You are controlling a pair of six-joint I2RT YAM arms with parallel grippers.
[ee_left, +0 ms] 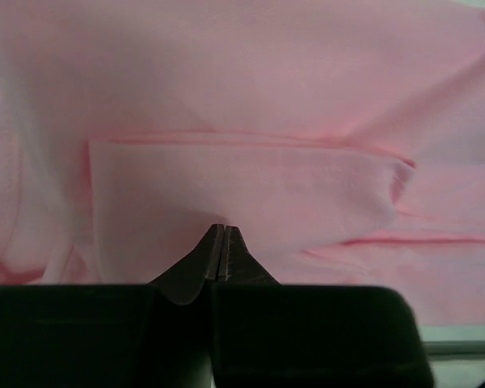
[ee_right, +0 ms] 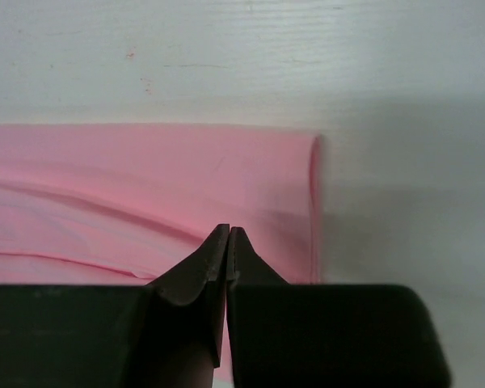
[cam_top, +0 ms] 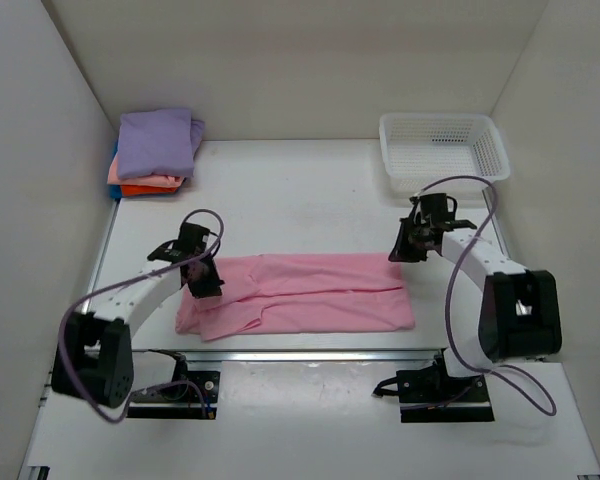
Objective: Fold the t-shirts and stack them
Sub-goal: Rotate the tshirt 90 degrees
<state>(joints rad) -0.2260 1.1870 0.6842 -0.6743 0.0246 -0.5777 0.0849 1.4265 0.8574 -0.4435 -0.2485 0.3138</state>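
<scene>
Item: pink t-shirt [cam_top: 310, 295], lying flat as a long band along the near edge of the table [cam_top: 300, 200], folded lengthwise with seams running left to right. Left pincer [cam_top: 202, 280] over the band's left end, fingers pressed together; right pincer [cam_top: 399, 251] at its far right corner, likewise pressed together. Whether either nips cloth cannot be told. Step in hand, by judgement: the crosswise fold. The next move calls for a firm pinch on one end and carrying it over the other, edges matched. Stack of folded t-shirts [cam_top: 155, 150], lavender on top, at the far left corner, well apart. White mesh basket [cam_top: 435, 118] at the far right corner. Nothing lies between shirt and stack.
</scene>
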